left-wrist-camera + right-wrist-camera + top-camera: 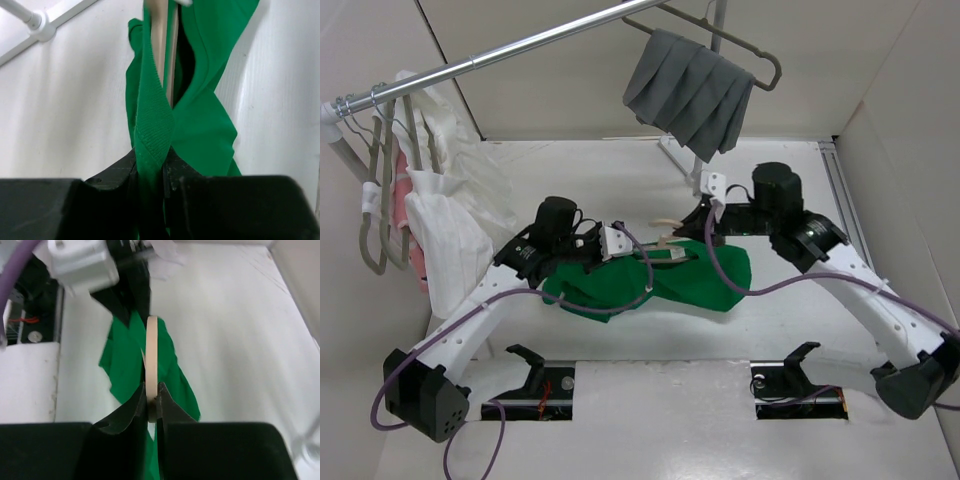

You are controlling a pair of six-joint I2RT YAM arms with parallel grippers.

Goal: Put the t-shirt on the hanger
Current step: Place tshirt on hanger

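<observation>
The bright green t-shirt (660, 280) hangs bunched between the two arms above the table's middle. My left gripper (152, 162) is shut on its ribbed collar (152, 120). The beige hanger (161, 45) runs up through the neck opening right behind the collar. In the top view only the hanger's hook (668, 222) and a short stretch show above the cloth. My right gripper (152, 396) is shut on the hanger's edge (151, 350), with green cloth (122, 362) hanging below it. The right gripper (712, 225) sits near the shirt's middle, the left gripper (632, 248) at its left.
A metal rail (500, 52) crosses the back. A grey hanger with grey pleated cloth (690, 90) hangs from it at centre. Grey hangers with white and pink garments (430, 215) hang at the left. White walls close in the sides. Two slots (540, 390) (795, 395) lie near the front edge.
</observation>
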